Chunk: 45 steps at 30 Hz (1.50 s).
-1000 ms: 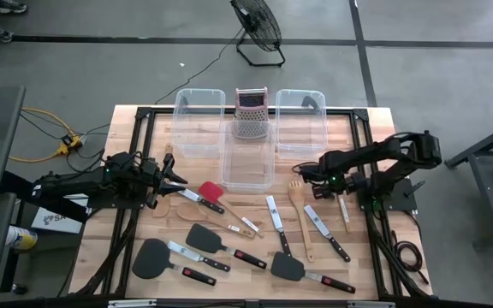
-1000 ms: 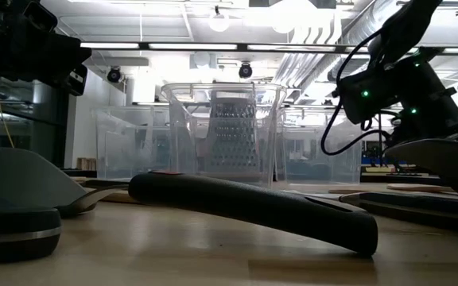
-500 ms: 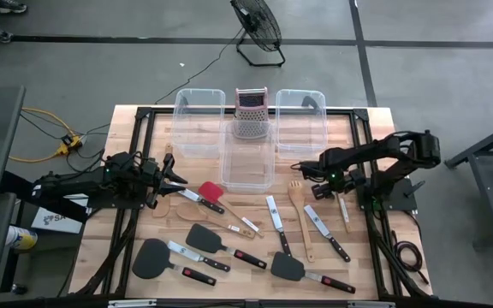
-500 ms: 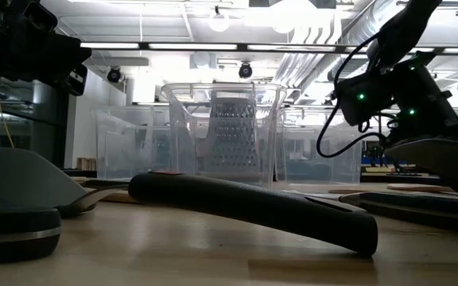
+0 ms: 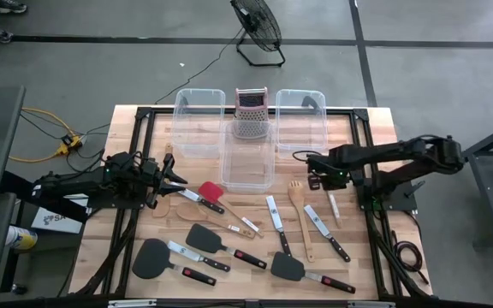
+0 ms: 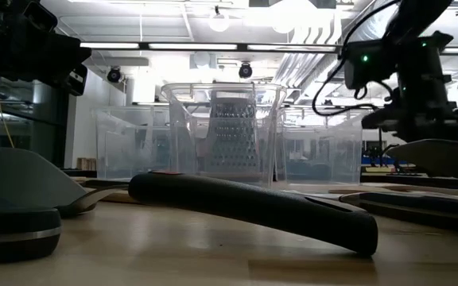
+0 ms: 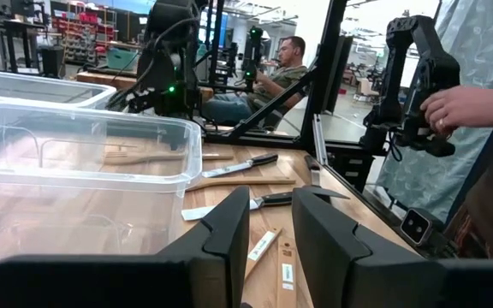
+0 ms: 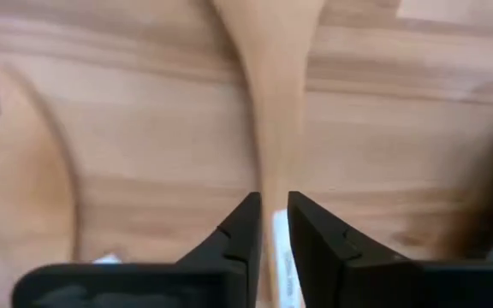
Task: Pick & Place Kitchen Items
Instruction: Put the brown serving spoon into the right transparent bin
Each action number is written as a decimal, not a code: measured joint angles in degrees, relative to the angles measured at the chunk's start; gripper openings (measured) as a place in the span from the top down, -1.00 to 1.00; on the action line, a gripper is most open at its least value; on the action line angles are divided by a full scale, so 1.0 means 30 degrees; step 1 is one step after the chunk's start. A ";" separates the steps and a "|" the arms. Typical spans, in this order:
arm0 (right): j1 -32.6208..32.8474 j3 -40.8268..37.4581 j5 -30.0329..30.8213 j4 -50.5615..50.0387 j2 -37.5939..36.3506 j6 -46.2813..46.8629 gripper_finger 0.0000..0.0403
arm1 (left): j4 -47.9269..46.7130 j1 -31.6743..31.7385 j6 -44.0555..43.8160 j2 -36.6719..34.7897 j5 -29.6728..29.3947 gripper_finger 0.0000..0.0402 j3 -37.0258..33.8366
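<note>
My right gripper is at the table's right side, shut on a pale wooden spoon whose handle trails toward the near edge. In the right wrist view the spoon widens ahead of the fingers. My left gripper hovers at the table's left, beside the left bin, open with nothing between its fingers. Lying flat on the table are a red spatula, black spatulas, knives and a wooden fork. My right gripper pinches the wooden spoon's narrow handle between its two fingers, just behind where it widens. The fingers come from above, pointing down, and lie across the handle. Whether the spoon is clear of the table I cannot tell.
Three clear bins and a steel grater stand at the far middle. More utensils lie along the near half of the table. Beyond the table, the left wrist view shows a person's hand on another arm.
My right gripper has gone a little up and toward the table's left and has shut on the wooden spoon's handle. The spoon has shifted slightly toward the table's left.
</note>
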 joint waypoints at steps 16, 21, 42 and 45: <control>0.0401 0.0038 0.0268 0.0331 0.2013 -0.0458 0.10 | -0.0006 0.0006 -0.0005 0.0001 -0.0073 0.55 0.0000; 0.0471 -0.0646 0.0124 0.1489 0.2717 -0.0320 -0.02 | 0.0001 0.0001 0.0002 0.0001 -0.0073 0.55 0.0000; 0.0675 -0.1078 -0.0673 0.2534 0.2901 -0.0190 0.66 | 0.0000 0.0004 0.0001 -0.0001 -0.0058 0.55 0.0000; 0.0862 -0.1161 -0.0764 0.2202 0.2503 0.0501 0.66 | 0.0001 0.0006 -0.0004 -0.0006 -0.0058 0.55 0.0000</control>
